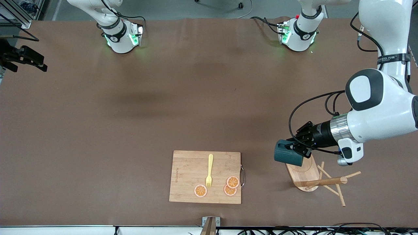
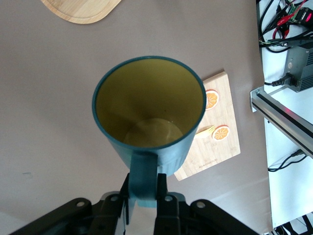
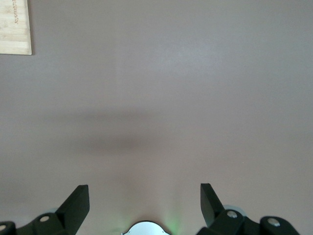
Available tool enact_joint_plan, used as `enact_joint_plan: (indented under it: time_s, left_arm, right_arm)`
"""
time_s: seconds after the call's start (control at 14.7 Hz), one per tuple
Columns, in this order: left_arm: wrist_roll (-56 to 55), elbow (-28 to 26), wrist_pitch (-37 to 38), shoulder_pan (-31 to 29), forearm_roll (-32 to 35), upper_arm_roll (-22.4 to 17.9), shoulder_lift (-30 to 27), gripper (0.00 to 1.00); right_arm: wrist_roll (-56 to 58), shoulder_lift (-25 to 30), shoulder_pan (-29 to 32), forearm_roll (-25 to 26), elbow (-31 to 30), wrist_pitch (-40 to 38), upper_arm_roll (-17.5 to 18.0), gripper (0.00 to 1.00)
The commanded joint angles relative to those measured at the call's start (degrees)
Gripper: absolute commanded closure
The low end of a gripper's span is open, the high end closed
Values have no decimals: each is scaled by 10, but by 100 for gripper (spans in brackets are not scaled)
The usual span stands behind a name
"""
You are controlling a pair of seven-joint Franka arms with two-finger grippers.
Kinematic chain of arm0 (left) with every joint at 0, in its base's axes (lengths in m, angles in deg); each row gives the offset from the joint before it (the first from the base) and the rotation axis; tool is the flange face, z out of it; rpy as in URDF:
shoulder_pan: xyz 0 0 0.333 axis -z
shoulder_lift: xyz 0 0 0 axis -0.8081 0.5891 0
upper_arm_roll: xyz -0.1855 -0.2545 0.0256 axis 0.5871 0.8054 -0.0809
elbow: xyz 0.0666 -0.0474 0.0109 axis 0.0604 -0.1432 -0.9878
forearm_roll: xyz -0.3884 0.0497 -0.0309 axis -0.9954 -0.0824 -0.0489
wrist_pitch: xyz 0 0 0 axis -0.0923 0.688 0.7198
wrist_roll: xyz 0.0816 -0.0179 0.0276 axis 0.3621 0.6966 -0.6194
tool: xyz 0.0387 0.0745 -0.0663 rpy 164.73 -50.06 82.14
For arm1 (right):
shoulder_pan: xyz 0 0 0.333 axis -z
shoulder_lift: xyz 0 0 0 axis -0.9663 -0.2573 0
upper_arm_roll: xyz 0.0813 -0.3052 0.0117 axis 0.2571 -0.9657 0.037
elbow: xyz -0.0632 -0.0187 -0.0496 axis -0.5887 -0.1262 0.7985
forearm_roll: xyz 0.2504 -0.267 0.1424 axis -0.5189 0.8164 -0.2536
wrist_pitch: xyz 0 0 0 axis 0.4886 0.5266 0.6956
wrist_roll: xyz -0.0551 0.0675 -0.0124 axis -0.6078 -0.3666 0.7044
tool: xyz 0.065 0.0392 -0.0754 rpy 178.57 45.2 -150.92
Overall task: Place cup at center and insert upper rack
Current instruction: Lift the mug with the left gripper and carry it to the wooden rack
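Note:
My left gripper (image 1: 297,148) is shut on the handle of the dark teal cup (image 1: 289,156) and holds it in the air, tipped on its side, over the table at the farther end of the wooden stand. The left wrist view looks into the cup's mustard-yellow inside (image 2: 149,107), with the handle between the left gripper's (image 2: 145,183) fingers. The upper rack's round post (image 1: 323,181) with thin pegs stands upright on the oval bamboo base (image 1: 302,171), which also shows in the left wrist view (image 2: 83,10). My right gripper (image 3: 145,205) is open and empty over bare table.
A rectangular bamboo cutting board (image 1: 189,176) lies near the front edge, carrying a yellow fork (image 1: 209,170) and three orange slices (image 1: 232,181). It also shows in the left wrist view (image 2: 227,152), and its corner shows in the right wrist view (image 3: 14,27). Both arm bases stand at the table's edge farthest from the front camera.

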Motion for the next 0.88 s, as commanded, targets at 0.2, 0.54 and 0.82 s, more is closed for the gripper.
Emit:
enact_joint_plan:
  time_s: [0.2,0.54,0.82]
  left_arm:
    - [100,2,1,-28,-59,4,17,100]
    - [168,4,32,-61,-59,6,22,100]
    - [189,10,34,-75,-100,6,24,100]
  right_arm:
    - [-12,11,6,-7,-2,-11,6,0]
    - [-13,12,4,-7,-2,-16,7,0]
    - [-13,14,4,-7,-2,-18,7,0]
